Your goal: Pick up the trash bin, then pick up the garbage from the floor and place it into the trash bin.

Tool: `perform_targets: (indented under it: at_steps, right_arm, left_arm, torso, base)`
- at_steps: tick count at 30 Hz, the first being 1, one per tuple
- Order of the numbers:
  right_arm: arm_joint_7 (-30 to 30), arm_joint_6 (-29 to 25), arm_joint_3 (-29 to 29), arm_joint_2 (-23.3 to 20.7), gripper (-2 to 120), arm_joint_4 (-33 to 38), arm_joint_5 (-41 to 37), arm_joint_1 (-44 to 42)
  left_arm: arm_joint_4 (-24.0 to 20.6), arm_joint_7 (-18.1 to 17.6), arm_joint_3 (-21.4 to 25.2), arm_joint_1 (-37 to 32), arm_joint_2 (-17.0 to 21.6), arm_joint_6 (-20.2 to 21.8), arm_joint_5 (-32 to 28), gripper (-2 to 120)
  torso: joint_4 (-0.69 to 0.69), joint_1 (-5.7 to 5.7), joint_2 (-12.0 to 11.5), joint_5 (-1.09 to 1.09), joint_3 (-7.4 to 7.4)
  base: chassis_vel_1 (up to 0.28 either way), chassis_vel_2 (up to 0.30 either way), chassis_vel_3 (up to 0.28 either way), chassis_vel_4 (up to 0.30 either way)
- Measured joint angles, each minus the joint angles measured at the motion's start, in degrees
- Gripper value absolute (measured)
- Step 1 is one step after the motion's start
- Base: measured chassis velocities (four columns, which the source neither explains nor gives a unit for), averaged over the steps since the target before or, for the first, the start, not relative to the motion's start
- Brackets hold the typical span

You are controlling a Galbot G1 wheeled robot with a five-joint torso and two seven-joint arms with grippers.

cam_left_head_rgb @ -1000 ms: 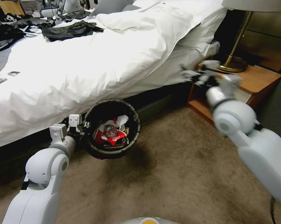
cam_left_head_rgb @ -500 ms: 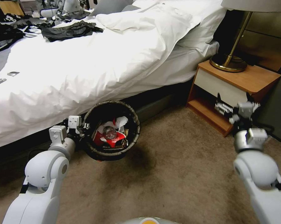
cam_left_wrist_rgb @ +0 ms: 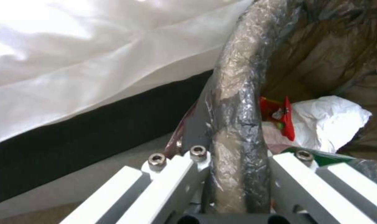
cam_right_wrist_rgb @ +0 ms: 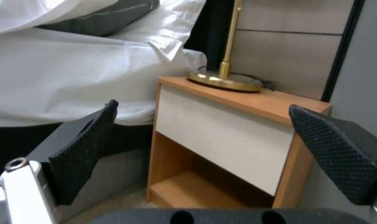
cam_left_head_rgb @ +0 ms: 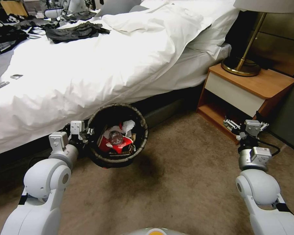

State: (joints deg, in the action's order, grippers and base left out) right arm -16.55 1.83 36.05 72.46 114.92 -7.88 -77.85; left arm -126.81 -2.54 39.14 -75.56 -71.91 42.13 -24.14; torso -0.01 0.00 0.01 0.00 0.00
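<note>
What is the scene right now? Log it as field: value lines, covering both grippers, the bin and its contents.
left gripper: shut on the trash bin rim, bin held beside the bed
right gripper: open, empty, low in front of the nightstand
bin contents: garbage, red-and-white wrappers, white tissue, a bottle
floor: no litter seen on the visible carpet

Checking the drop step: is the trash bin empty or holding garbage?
Holding garbage: the trash bin, gripped at its rim by the left hand, contains red-and-white wrappers and white tissue.
</note>
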Motion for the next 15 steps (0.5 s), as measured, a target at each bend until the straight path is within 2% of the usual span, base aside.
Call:
perform_targets:
  at_steps: [7,15]
  right_arm:
    - [-0.1,0.0,0.4,0.9,100,-0.5,0.1,0.0]
    - [-0.1,-0.1,0.6,1.3,100,-1.0,0.1,0.1]
  left_arm:
    - [-0.5,0.0,0.3,-0.3,0.6,0.0,0.0,1]
    - [-0.8,0.1,0.7,-0.8,0.9,0.0,0.1,1]
  torso:
    - [0.01,0.0,0.0,0.0,0.0]
    - [0.01,0.0,0.0,0.0,0.0]
  base:
    - [0.05,0.053,0.064,0.058]
    - [0.1,0.093,0.091,0.092]
